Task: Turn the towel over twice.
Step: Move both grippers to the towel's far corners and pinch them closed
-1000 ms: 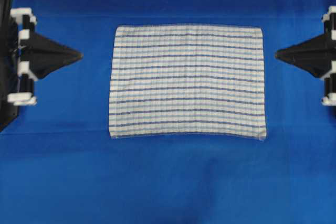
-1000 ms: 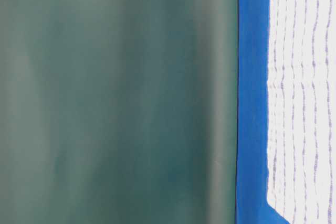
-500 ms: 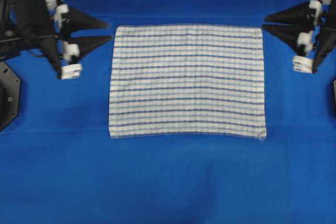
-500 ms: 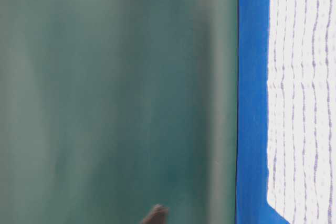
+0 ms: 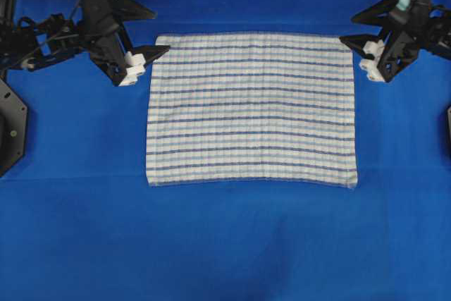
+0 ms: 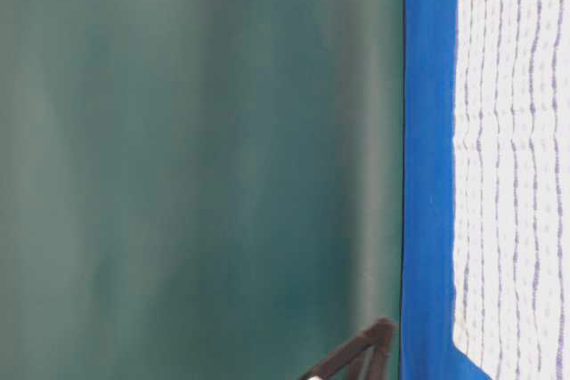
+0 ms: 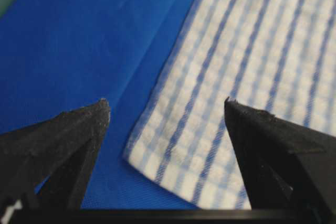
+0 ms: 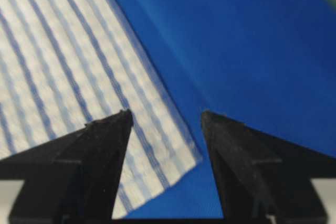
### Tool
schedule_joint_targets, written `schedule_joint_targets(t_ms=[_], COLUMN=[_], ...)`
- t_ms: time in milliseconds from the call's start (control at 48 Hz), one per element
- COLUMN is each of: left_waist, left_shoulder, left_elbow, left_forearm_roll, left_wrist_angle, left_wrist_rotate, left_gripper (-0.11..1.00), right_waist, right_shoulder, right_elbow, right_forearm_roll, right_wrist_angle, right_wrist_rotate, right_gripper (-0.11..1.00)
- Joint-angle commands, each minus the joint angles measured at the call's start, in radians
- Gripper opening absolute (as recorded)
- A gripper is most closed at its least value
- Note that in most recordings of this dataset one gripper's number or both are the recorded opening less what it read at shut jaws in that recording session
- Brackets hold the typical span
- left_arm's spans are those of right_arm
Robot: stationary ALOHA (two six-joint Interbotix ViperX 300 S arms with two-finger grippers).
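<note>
The towel (image 5: 250,109), white with thin blue stripes, lies flat and spread out in the middle of the table in the overhead view. My left gripper (image 5: 161,32) hangs open at its far left corner. In the left wrist view the left gripper (image 7: 167,103) straddles that corner of the towel (image 7: 252,51), one finger over the cloth and one over the blue covering. My right gripper (image 5: 349,28) stands open at the far right corner. The right wrist view shows the right gripper (image 8: 166,114) open around that corner of the towel (image 8: 63,66). Neither gripper holds anything.
A plain blue table covering (image 5: 225,244) spreads all round the towel, with wide room in front of it. A black arm base (image 5: 10,132) sits at the left edge. At table level a black finger (image 6: 378,334) hangs just above the blue covering (image 6: 427,166).
Both grippers went from shut to open. Both swung from the table's sides in to the towel's far corners.
</note>
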Motion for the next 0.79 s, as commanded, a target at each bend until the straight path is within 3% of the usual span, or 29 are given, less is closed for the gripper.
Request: schedule_joint_targets(t_ms=[0,312,521,562,729,771], left_waist=[0.008,0.072,0.084,0.086,0.087,0.087], left_shoulder=[0.044,0.233,0.267,0.268,0.267,0.267], left_elbow=[-0.025,-0.06,-0.078,-0.081,-0.087,-0.087], left_forearm_roll=[0.002,0.002,0.002,0.0,0.0,0.0], left_wrist_angle=[-0.031,-0.066,-0.028,-0.014,0.032,0.041], left_wrist_rotate=[0.0,0.002,0.0,0.0,-0.003,-0.005], left_gripper=[0.86,0.85,0.77,0.68,0.2,0.1], right_waist=[-0.008,-0.037,-0.038,-0.038,-0.038,-0.038], right_shoulder=[0.058,0.235,0.259,0.258,0.258,0.256], right_elbow=[-0.018,-0.04,-0.051,-0.051,-0.049,-0.049], right_forearm_roll=[-0.003,0.003,0.0,0.0,-0.005,-0.005], right_wrist_angle=[-0.035,-0.117,-0.121,-0.12,-0.114,-0.114], right_wrist_rotate=[-0.003,-0.003,-0.009,-0.011,-0.015,-0.015], right_gripper=[0.61,0.6,0.56,0.51,0.07,0.05])
